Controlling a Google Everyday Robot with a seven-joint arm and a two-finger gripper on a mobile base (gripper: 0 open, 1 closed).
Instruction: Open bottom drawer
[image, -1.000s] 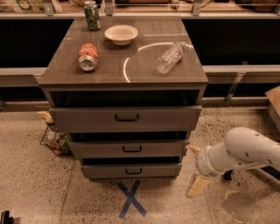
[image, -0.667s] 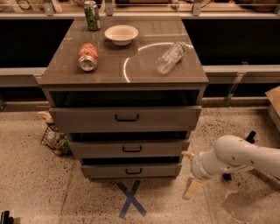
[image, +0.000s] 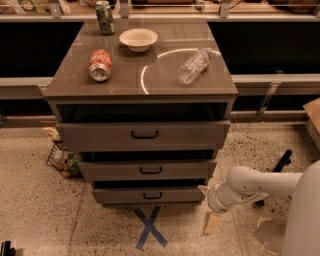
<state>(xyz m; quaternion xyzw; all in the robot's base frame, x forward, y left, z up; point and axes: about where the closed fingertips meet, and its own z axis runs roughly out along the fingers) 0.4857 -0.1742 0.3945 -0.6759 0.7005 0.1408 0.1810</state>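
**Pincer and drawer stack, seen from the front and above.** The pincer (image: 207, 207) hangs low over the speckled floor at the end of the white arm (image: 260, 184), which enters from 3 o'clock. Its two pale fingers (image: 211, 223) stand spread well apart, one tip up and one down, with nothing between them: open and empty.

The bottom drawer (image: 120, 195), lowest of three, lies immediately at 9 o'clock of the pincer. The right end of its flat front is just beside the upper fingertip; contact cannot be confirmed. Its black bar handle (image: 152, 195) sits at the middle of the front, farther along the same 9 o'clock line, with its long axis running 9 to 3. The front stands nearly flush under the middle drawer (image: 115, 171), so the task appears not yet begun.

The pincer is level with the handle but off to its side. Judged from this, the next move is a shift towards 9 o'clock to reach the bar, then a pull towards 6 o'clock, over the blue tape cross (image: 150, 228).

Above are the top drawer (image: 100, 135) and the tabletop (image: 160, 82), which carries a tipped can (image: 100, 65), a bowl (image: 138, 38) and a lying bottle (image: 195, 65), all well clear.
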